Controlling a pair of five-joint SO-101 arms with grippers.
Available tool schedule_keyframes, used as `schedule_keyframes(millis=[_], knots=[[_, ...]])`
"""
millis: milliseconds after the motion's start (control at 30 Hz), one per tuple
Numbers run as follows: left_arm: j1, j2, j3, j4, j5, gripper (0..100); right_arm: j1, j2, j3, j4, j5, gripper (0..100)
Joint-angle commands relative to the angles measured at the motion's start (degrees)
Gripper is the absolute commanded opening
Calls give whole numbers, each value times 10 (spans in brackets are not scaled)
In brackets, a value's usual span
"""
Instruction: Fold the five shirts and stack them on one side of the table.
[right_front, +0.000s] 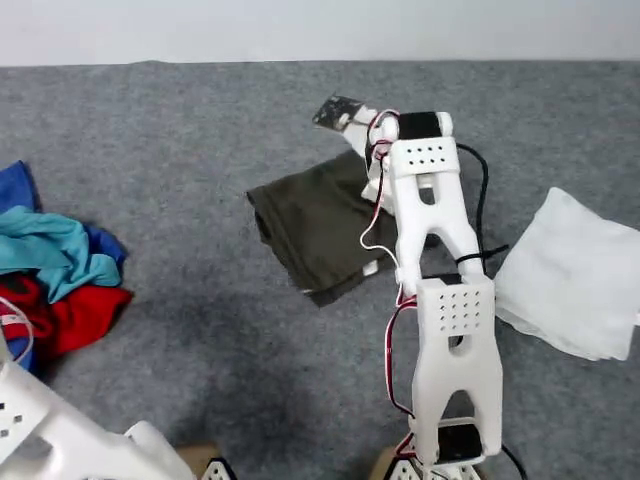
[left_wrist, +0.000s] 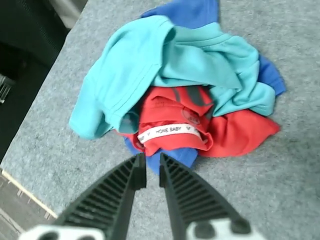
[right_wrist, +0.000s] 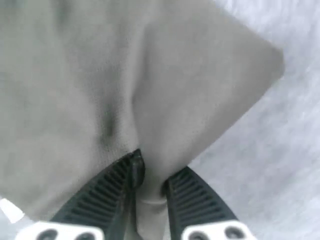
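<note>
Right tool (right_wrist: 150, 170): fingers closed down on a raised fold of the olive shirt (right_front: 315, 230), with cloth filling the gap between them. You have this shirt pinched at the part that lies under the right arm (right_front: 440, 230). The rest is spread as a rough folded rectangle in the centre of the high view, flat on the grey worktop (right_front: 200, 130).

Left tool (left_wrist: 151, 162): all but closed, a narrow slit between the fingers, nothing in it. It hangs over bare worktop just short of the loose pile, not touching it. The fingertips point at the near edge of the pile.

The pile sits at the left edge of the high view:
- teal shirt (left_wrist: 150, 65), crumpled on top
- red shirt (left_wrist: 235, 130) beneath it, neck label facing up
- blue shirt (left_wrist: 200, 12) lowest, showing on the far side and as a strip on the near side

White shirt (right_front: 575, 275): folded, lying alone at the right edge of the high view, well apart from the olive one.
</note>
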Motion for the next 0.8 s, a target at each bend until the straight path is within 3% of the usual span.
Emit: schedule_keyframes(millis=[0, 300, 567, 767], knots=[[12, -8, -1, -7, -3, 60, -12, 0, -5, -59, 96, 9], [11, -8, -1, -7, -5, 60, -22, -1, -32, -106, 95, 54], [12, -4, -1, -15, -5, 60, -3, -18, -147, 2, -139, 249], [12, -7, -1, -19, -5, 60, 5, -20, -251, 126, -276, 263]])
